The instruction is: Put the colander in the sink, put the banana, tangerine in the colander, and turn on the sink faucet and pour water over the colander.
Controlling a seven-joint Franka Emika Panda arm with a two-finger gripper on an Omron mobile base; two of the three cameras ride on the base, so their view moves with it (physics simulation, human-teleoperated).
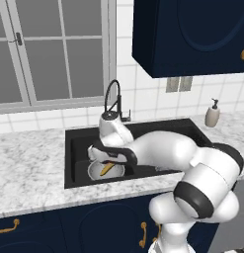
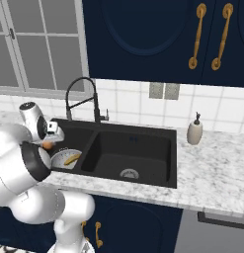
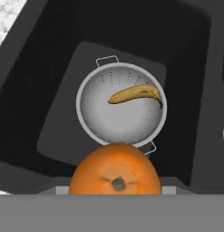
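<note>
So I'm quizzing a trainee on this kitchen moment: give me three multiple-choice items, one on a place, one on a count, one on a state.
1. Where does the banana lie?
A in the colander
B on the counter
C in the right basin

2. How many fruits are in the colander?
A none
B one
C two

3. What is the state of the tangerine?
A resting in the colander
B held in the gripper above the sink
C lying on the counter

Key: 1 A, it curves across the perforated bowl. 2 B, just the banana. 3 B, it sits close to the hand camera, above the colander.

Glossy white arm [image 1: 202,183], black joints
</note>
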